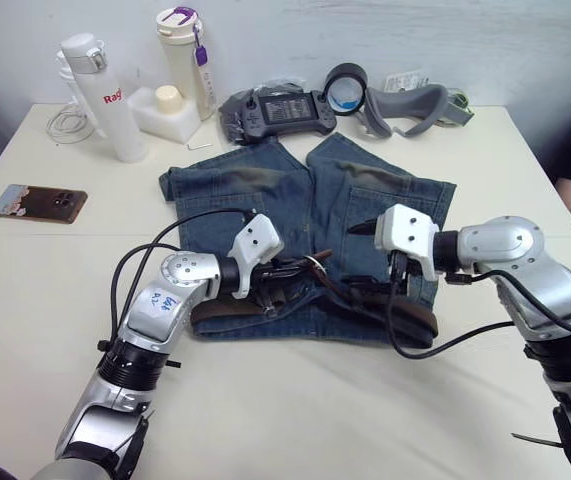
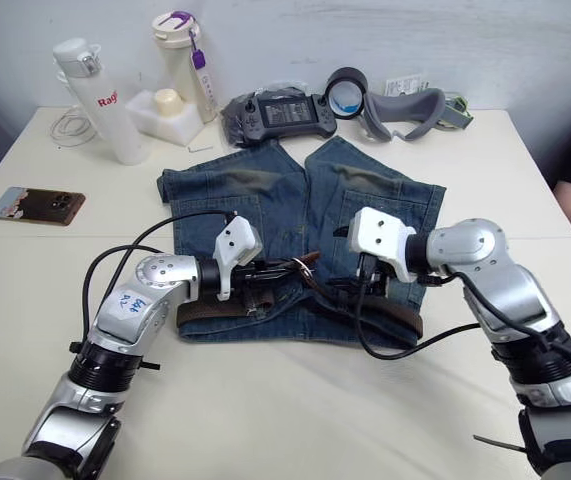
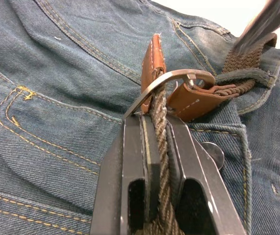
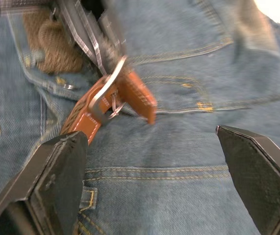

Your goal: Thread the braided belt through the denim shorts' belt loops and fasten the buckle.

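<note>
Your left gripper (image 3: 162,147) is clamped on the braided belt (image 3: 160,122) just behind the buckle (image 3: 171,81), steadying it at mid-frame on the denim shorts (image 1: 265,195) for fastening, I judge; your right gripper (image 4: 152,142) hangs wide open above it.

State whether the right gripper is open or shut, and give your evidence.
Open: the right gripper has its fingers set wide apart above the denim shorts, holding nothing.

Bare table (image 1: 285,400) before the denim shorts (image 1: 265,190); bottles (image 1: 105,95), controller (image 1: 283,110) crowding the far edge.
</note>
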